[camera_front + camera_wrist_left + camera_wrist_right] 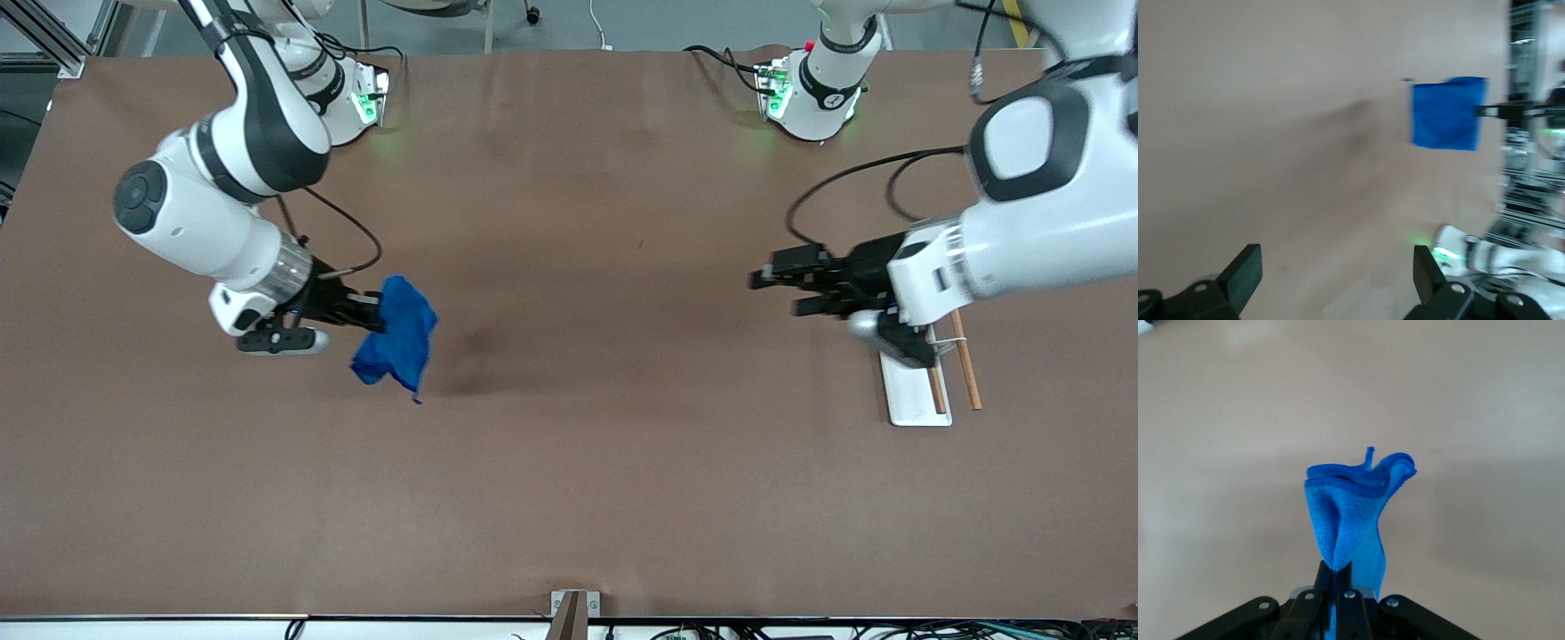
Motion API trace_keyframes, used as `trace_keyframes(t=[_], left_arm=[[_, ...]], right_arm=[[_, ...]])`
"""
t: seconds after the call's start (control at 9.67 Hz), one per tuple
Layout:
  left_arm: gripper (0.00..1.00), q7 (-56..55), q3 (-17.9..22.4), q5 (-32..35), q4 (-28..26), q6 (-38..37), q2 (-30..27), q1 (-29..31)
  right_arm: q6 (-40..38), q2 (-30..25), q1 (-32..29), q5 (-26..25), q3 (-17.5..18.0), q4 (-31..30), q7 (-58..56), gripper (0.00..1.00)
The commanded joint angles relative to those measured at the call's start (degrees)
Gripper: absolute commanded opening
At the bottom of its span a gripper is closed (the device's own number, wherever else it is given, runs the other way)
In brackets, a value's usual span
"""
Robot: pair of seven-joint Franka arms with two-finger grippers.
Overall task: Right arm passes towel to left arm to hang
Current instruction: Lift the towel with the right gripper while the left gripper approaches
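Note:
My right gripper [378, 311] is shut on the royal-blue towel [397, 342] and holds it up over the table toward the right arm's end. The towel hangs folded from the pinched edge, a thread tail at its low corner. In the right wrist view the towel [1355, 513] stands up from the closed fingers [1336, 583]. My left gripper [772, 292] is open and empty, in the air toward the left arm's end, pointing at the towel with a wide gap of table between them. The left wrist view shows its open fingers [1245, 273] and the towel [1448, 113] far off.
A white rack base [916, 391] with two wooden rods [965, 360] stands under the left arm's wrist. The brown table [578, 462] spreads between the arms. The arm bases stand at the table edge farthest from the front camera.

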Motion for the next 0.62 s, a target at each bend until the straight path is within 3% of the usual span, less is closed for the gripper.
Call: trace_keyframes(t=[0.0, 0.21, 0.31, 0.52], left_arm=[[1.00, 4.00, -0.80, -9.50, -1.22, 0.62, 5.09, -0.29], [1.00, 4.09, -2.82, -18.63, -2.70, 0.62, 8.43, -0.48], [1.00, 4.09, -3.52, -23.56, -3.32, 0.62, 10.19, -0.56], [1.00, 4.35, -4.23, -26.41, -3.41, 0.54, 12.92, -0.48]], right_arm=[[9.41, 3.00, 1.98, 11.02, 4.53, 0.98, 0.67, 0.00], [17.78, 6.60, 3.84, 23.85, 10.23, 3.87, 0.58, 0.00], [19.20, 7.23, 3.84, 27.91, 12.70, 5.36, 0.66, 0.00], [19.22, 7.32, 3.84, 38.44, 16.57, 8.09, 0.67, 0.00]])
